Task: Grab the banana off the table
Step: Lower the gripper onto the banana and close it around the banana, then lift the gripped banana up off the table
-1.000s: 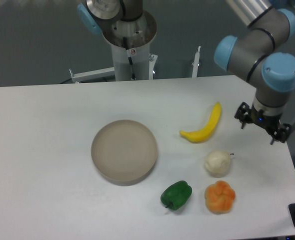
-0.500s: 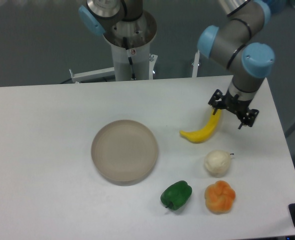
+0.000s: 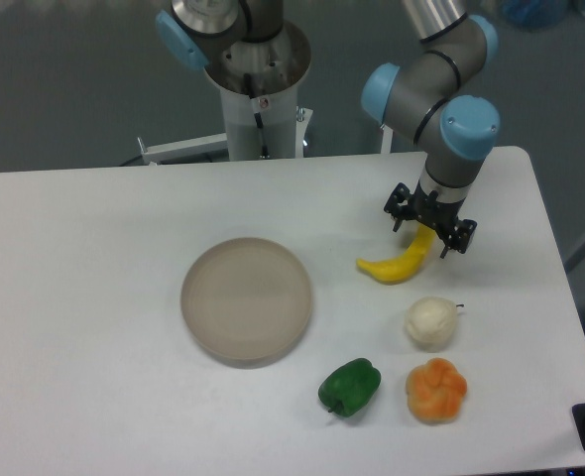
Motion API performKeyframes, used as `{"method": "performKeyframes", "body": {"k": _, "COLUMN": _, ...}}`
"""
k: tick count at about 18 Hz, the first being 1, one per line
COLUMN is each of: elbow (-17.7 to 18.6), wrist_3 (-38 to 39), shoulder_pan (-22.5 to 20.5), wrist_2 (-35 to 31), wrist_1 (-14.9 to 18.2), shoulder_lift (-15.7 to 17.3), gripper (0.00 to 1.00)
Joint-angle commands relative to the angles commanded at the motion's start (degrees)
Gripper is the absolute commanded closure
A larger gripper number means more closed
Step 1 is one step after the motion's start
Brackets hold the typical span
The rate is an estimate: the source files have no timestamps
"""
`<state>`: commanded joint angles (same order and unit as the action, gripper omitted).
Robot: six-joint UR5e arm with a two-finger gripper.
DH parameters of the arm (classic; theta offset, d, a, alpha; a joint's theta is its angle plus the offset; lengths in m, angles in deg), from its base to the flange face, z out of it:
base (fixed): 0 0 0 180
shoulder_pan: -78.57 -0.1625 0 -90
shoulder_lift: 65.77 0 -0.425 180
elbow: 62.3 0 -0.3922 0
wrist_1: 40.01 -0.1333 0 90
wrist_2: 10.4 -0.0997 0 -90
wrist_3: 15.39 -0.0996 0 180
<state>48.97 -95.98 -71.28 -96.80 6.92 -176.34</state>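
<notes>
The yellow curved banana lies on the white table, right of centre. My gripper hangs over the banana's upper end, its two dark fingers spread to either side, open with nothing held. The banana's top tip is hidden behind the gripper.
A round beige plate sits left of the banana. A cream-white round fruit, an orange ribbed fruit and a green pepper lie below the banana. The table's right edge is near the arm.
The arm has swung left from the table's right edge until the gripper stands over the banana's upper end. The banana and other objects have not moved.
</notes>
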Motion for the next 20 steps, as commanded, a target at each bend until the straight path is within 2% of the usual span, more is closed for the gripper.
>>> {"method": "performKeyframes", "body": {"k": 4, "elbow": -0.1, "wrist_3": 0.8, "shoulder_pan": 0.0, "wrist_2": 0.0, "wrist_1": -2.3, "shoulder_lift": -1.0, "gripper": 0.00}}
{"method": "performKeyframes", "body": {"k": 13, "elbow": 0.4, "wrist_3": -0.1, "shoulder_pan": 0.0, "wrist_2": -0.5, "wrist_1": -2.8, "shoulder_lift": -1.8, "gripper": 0.00}}
{"method": "performKeyframes", "body": {"k": 14, "elbow": 0.4, "wrist_3": -0.1, "shoulder_pan": 0.0, "wrist_2": -0.6, "wrist_1": -2.7, "shoulder_lift": -2.0, "gripper": 0.03}}
{"method": "performKeyframes", "body": {"k": 17, "elbow": 0.1, "wrist_3": -0.2, "shoulder_pan": 0.0, "wrist_2": -0.5, "wrist_1": -2.7, "shoulder_lift": -2.2, "gripper": 0.34}}
{"method": "performKeyframes", "body": {"k": 20, "elbow": -0.1, "wrist_3": -0.2, "shoulder_pan": 0.0, "wrist_2": -0.5, "wrist_1": -2.7, "shoulder_lift": -2.1, "gripper": 0.57}}
